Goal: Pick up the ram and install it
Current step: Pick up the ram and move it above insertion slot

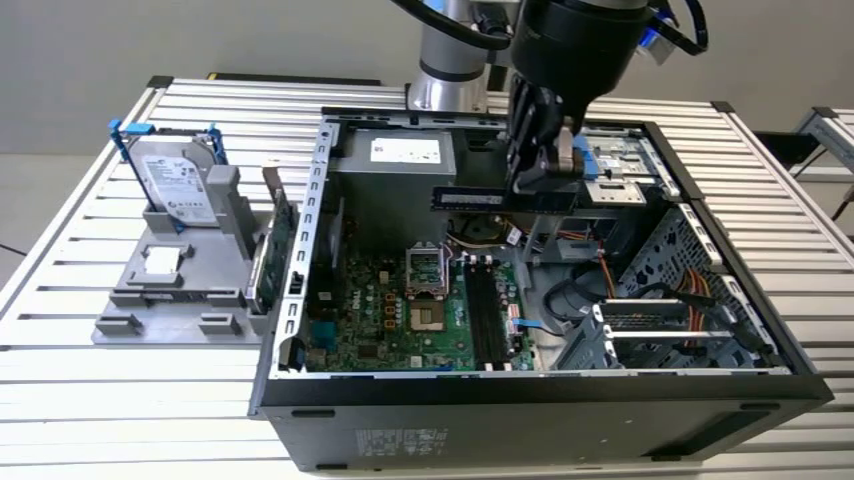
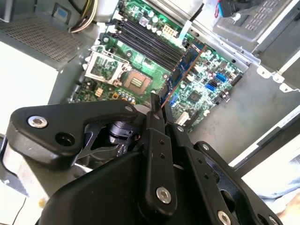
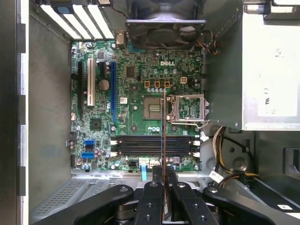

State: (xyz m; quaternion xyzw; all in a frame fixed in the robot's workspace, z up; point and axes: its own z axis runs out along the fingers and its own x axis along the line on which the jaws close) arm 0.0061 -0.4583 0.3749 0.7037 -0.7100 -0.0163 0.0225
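My gripper (image 1: 537, 196) hangs over the open computer case (image 1: 534, 390), shut on the ram (image 1: 467, 199). The ram is a dark narrow stick held level, jutting toward the exterior view's left, above the motherboard (image 1: 400, 320). In the first wrist view the ram (image 3: 163, 126) shows edge-on as a thin line running out from the gripper (image 3: 163, 172) across the black memory slots (image 3: 140, 145). In the second wrist view the ram (image 2: 185, 63) slants out from the gripper (image 2: 159, 107) over the board, beside the memory slots (image 2: 147, 40). The slots (image 1: 487, 315) lie well below the stick.
A silver hard drive in a blue frame (image 1: 174, 180) stands on a grey holder (image 1: 167, 290) outside the case, at the exterior view's left. A green expansion card (image 1: 276, 255) stands beside the case wall. Inside are the power supply (image 1: 407, 155), CPU socket (image 3: 152, 108), fan (image 3: 164, 28) and drive cage (image 1: 667, 320).
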